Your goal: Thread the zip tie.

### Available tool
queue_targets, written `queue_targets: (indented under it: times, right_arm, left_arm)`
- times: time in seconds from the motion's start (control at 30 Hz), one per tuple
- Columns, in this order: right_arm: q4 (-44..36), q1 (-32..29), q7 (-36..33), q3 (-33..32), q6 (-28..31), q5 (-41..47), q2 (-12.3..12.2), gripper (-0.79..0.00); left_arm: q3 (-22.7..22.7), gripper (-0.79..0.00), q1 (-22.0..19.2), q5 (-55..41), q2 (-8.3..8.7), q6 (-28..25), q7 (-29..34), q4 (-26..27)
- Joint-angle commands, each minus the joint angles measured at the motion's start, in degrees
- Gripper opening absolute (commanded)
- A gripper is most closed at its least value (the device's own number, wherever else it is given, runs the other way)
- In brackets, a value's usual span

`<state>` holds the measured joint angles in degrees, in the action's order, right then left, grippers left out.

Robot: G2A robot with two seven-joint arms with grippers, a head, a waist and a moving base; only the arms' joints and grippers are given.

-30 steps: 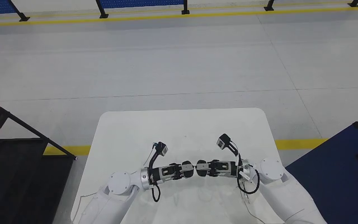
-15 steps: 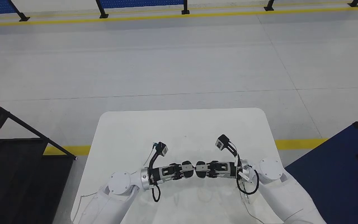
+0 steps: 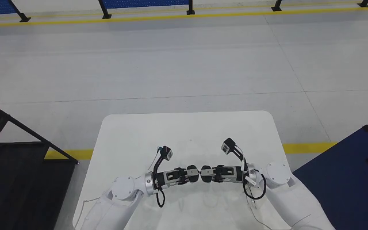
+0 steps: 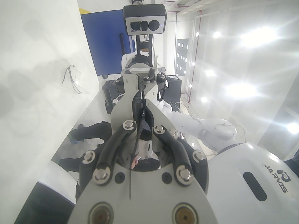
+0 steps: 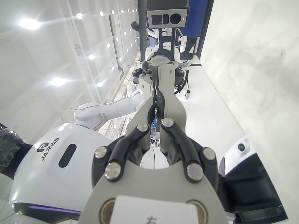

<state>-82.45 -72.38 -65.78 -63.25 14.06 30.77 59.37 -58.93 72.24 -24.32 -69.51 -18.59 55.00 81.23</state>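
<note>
Meeting near the front edge of the table (image 3: 172,132), left hand (image 4: 140,95) clenches zip tie (image 4: 136,138), right hand (image 5: 158,95) clenched.

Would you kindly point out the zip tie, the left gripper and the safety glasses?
zip tie (image 4: 129,183): left wrist view, its thin black tail.
left gripper (image 4: 140,92): left wrist view, midway between its fingertips.
safety glasses (image 4: 74,83): left wrist view, the clear frame.

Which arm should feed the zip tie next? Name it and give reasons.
Left, probably. The zip tie runs lengthwise between the left gripper's shut fingers, pointing at the right gripper, which meets it tip to tip, shut. What the right one holds cannot be told.
</note>
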Motion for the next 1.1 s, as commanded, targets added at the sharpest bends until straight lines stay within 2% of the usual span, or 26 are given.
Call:
queue_targets:
  times: [0.0,0.23,0.27,0.3,0.33,0.8,1.07]
  right_arm:
    - [0.0,0.1,-0.1,0.1,0.0,0.0,0.0,-0.785]
    - [0.1,0.2,-0.3,0.2,0.0,-0.3,0.1,-0.785]
    - [0.1,0.2,-0.2,0.1,-0.1,-0.4,0.1,-0.723]
    - [0.1,0.2,0.1,0.1,-0.1,-0.4,0.1,-0.237]
    - [0.1,0.1,0.5,0.0,-0.2,-0.3,0.1,0.0]
    - [-1.0,-2.3,0.5,-4.5,1.0,2.1,-0.6,0.0]
    - [-1.0,-2.3,0.5,-4.5,1.0,2.1,-0.6,0.0]
  left_arm:
    - [0.0,-0.785,-0.1,-0.1,0.0,0.0,0.1,-0.1]
    - [0.2,-0.785,-0.3,-0.4,0.02,-0.1,0.2,-0.5]
    - [0.2,-0.785,-0.3,-0.4,0.03,-0.1,0.2,-0.5]
    - [0.2,-0.785,-0.3,-0.4,0.03,-0.1,0.2,-0.6]
    - [0.2,-0.785,-0.3,-0.4,0.04,-0.2,0.2,-0.7]
    - [-1.5,-0.785,0.0,0.7,0.56,-1.7,-0.6,-1.3]
    - [-1.9,-0.785,0.2,0.2,0.61,-2.0,-0.7,-1.3]
